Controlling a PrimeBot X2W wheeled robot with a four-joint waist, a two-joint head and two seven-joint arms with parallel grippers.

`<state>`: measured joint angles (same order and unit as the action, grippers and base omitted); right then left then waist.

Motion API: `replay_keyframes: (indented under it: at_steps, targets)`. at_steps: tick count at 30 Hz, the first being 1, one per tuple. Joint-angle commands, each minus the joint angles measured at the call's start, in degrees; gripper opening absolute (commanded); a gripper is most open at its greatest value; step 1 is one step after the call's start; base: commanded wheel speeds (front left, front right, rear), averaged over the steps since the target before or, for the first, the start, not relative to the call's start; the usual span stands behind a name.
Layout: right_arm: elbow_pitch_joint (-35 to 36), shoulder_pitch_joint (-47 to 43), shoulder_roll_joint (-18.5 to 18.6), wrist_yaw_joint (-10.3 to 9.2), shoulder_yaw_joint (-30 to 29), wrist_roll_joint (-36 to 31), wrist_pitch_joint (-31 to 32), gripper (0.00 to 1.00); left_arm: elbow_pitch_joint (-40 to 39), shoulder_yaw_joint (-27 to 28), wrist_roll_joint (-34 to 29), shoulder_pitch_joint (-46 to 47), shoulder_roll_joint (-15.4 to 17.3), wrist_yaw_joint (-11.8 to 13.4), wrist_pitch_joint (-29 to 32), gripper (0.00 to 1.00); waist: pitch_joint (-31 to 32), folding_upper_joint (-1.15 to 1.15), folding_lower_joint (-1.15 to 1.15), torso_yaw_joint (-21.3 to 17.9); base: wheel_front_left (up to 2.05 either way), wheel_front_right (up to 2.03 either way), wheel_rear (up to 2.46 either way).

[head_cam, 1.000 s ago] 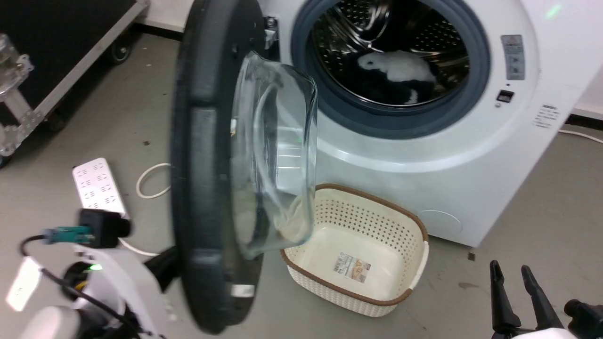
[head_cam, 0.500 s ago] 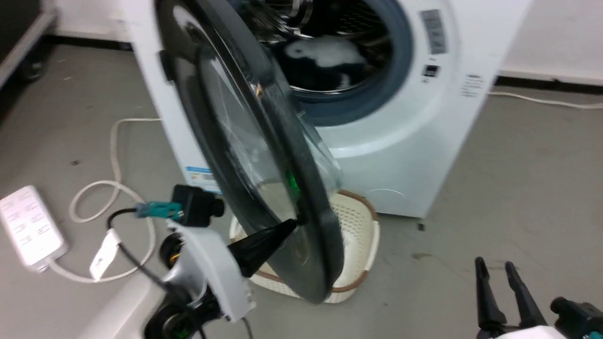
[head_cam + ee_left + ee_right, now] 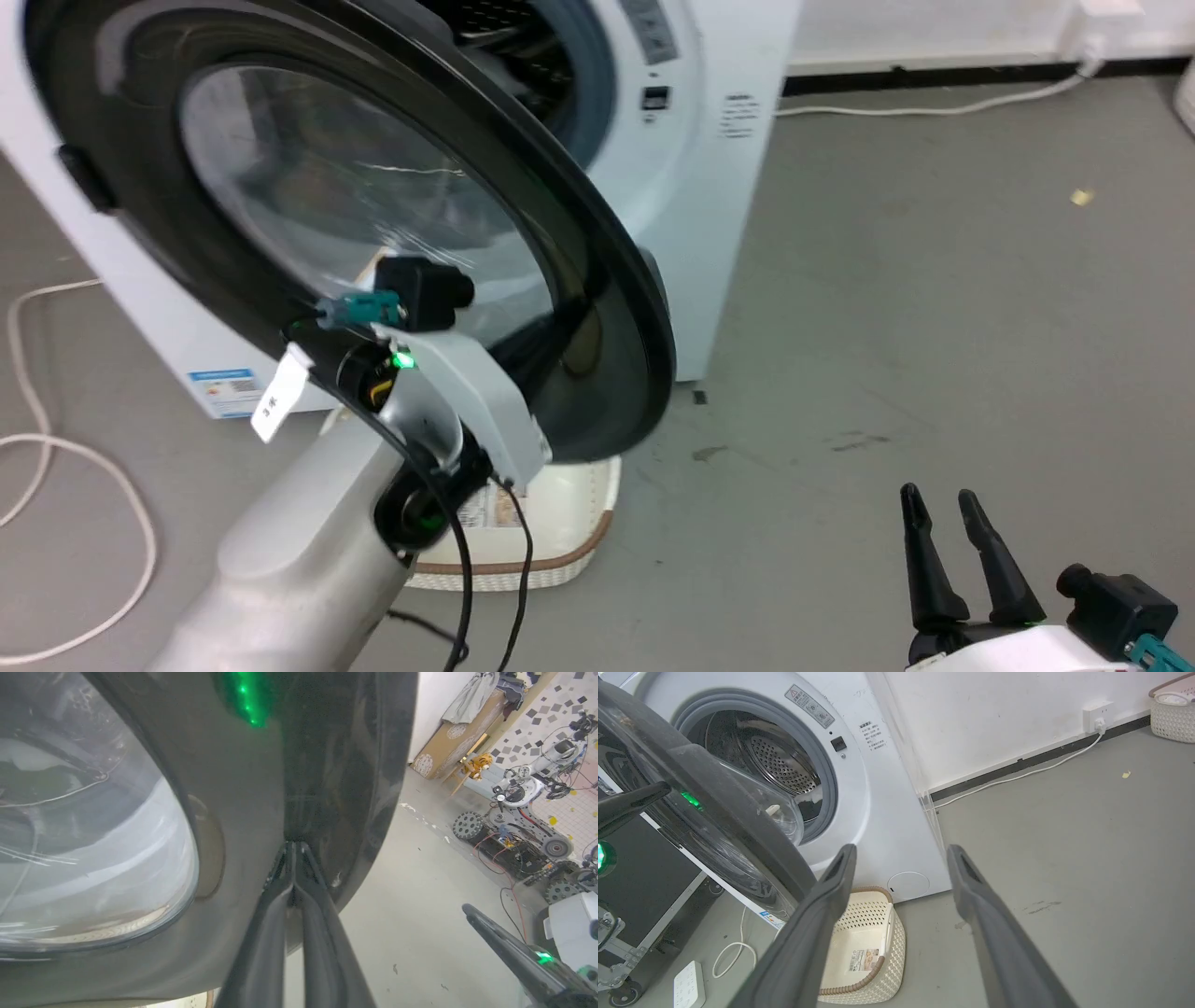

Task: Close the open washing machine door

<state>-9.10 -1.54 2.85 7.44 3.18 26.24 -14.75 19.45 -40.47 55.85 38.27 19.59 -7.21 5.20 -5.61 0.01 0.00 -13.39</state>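
**Left fingers (image 3: 268,933) clenched, tips on the half-open door (image 3: 308,177)**

The two dark fingers of the left arm are pressed together with nothing between them. Their tips touch the outer face of the door's wide black rim, low on the side away from the hinge. A green glow sits on the rim just above them.

The door stands out at an angle from the front of the machine (image 3: 709,233), neither latched nor wide open. Its bulging glass faces the round mouth. In the right wrist view there is a clear gap between the glass and the grey ring, and the steel drum (image 3: 780,765) shows through it.

The right fingers (image 3: 922,565) are spread apart and empty. They hang over bare grey floor, well off from the machine's front corner and touching nothing.

A cream basket (image 3: 873,984) sits on the floor just in front of the machine, under the door's lower edge. A white cable (image 3: 56,467) loops on the floor on the machine's hinge side, with a white power strip (image 3: 689,984) nearby.
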Motion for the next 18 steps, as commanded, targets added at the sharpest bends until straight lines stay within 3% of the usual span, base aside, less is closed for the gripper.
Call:
replay_keyframes:
  at_steps: [1,6,9,14,18]
  targets:
    - [0.27,0.36,0.03,0.05,-0.01,0.43,-0.25,1.0,2.56,0.37,-0.66,1.75,-0.91,-0.12,-1.84,0.0,-0.57,-0.01,0.0,-1.6,0.0,0.0,0.0]
    - [0.47,-0.47,0.03,0.05,-0.85,0.74,-0.25,1.0,7.31,0.74,-1.36,4.02,-2.59,-0.14,-5.19,0.0,0.07,-0.01,0.0,-0.93,0.0,0.0,0.0]
    - [0.48,-1.24,0.03,0.05,-1.46,0.4,-0.25,1.0,5.82,3.07,0.31,3.74,-1.8,-0.22,-10.7,0.0,1.79,-0.01,0.0,2.35,0.0,0.0,0.0]
    - [0.11,-1.71,0.03,0.05,-1.97,-0.14,-0.25,1.0,3.3,6.7,-0.61,2.17,1.63,0.28,-17.27,0.0,4.13,-0.01,0.0,6.63,0.0,0.0,0.0]
    - [-0.08,-1.97,0.03,0.05,-2.14,-0.78,-0.25,1.0,0.42,10.42,-6.53,-0.77,5.56,3.95,-19.9,0.0,5.72,-0.01,0.0,9.4,0.0,0.0,0.0]
